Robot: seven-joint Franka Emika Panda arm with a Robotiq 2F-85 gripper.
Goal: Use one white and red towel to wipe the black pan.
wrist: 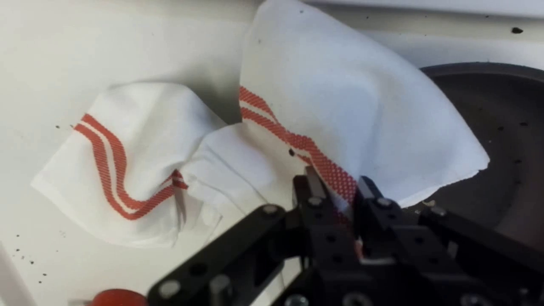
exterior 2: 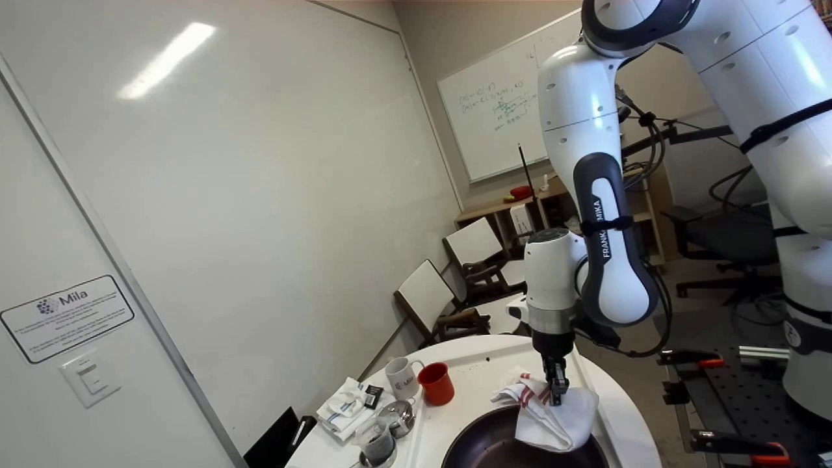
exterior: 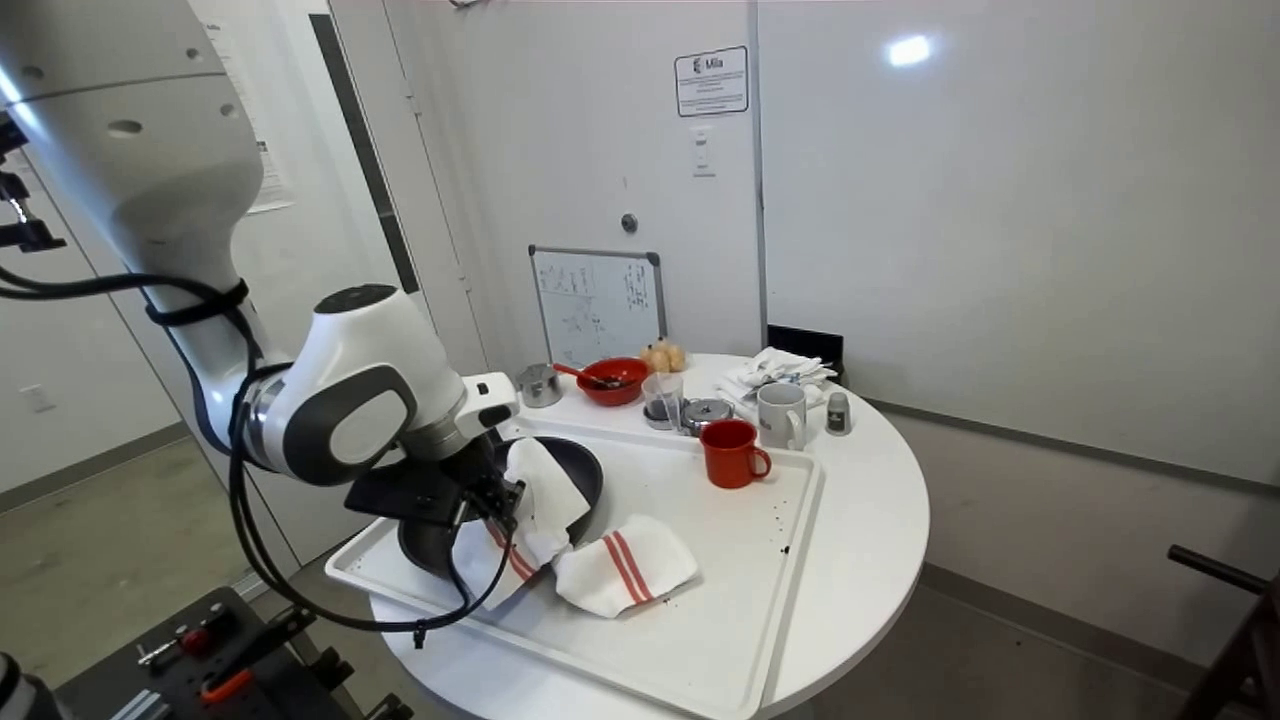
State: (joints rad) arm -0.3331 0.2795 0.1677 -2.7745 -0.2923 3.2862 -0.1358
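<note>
The black pan (exterior 2: 491,443), cut off in an exterior view, lies partly hidden by the white and red towel (wrist: 352,106) over its rim. Whether the striped flap (wrist: 146,157) alongside belongs to it cannot be told; the gripper (wrist: 338,182) pinches the towel.

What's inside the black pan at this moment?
Inside, the black pan shows scattered dark specks and a small pale bit. Part of the white and red towel extends over it; whatever lies beneath is hidden.
</note>
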